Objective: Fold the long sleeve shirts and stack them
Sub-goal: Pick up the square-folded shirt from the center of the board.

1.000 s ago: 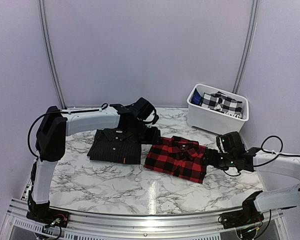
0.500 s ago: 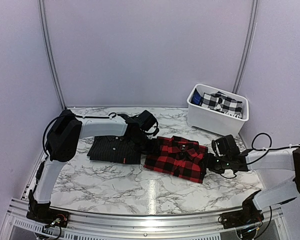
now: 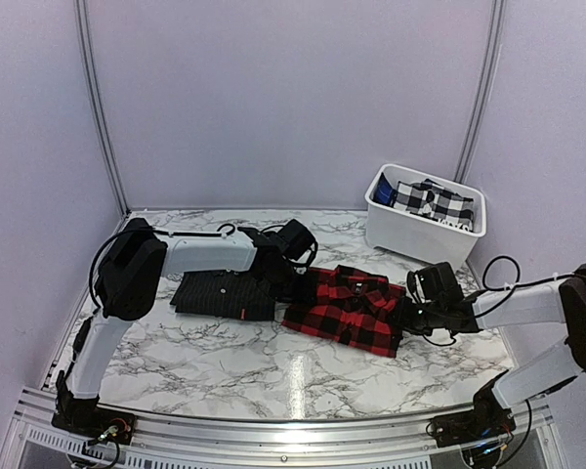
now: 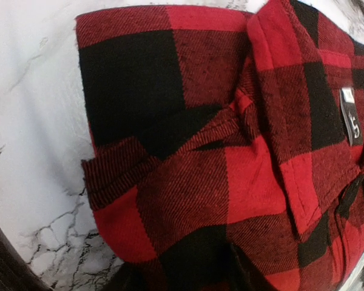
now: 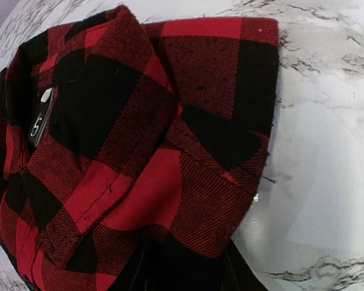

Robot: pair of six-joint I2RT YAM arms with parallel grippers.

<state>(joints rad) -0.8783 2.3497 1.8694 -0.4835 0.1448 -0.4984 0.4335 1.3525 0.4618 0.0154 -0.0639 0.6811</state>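
The red-and-black check long sleeve shirt point(image 3: 347, 308) lies folded on the marble table, collar toward the back. Left of it lies the folded black pinstriped long sleeve shirt point(image 3: 220, 293), with a small red tag at its front edge. My left gripper point(image 3: 291, 283) is down at the red shirt's left edge. In the left wrist view the check fabric point(image 4: 230, 151) runs into my left gripper point(image 4: 188, 276), which is closing on that edge. My right gripper point(image 3: 408, 318) is at the shirt's right edge. There the fabric point(image 5: 139, 151) fills my right gripper point(image 5: 182, 270) too.
A white plastic bin point(image 3: 410, 234) stands at the back right, holding black-and-white checked cloth point(image 3: 432, 202). Pale walls enclose the table on three sides. A metal rail runs along the near edge by the arm bases.
Both arms moved inward and down onto the red check shirt's two side edges. Both grippers narrowed onto the fabric. Neither shirt has shifted.
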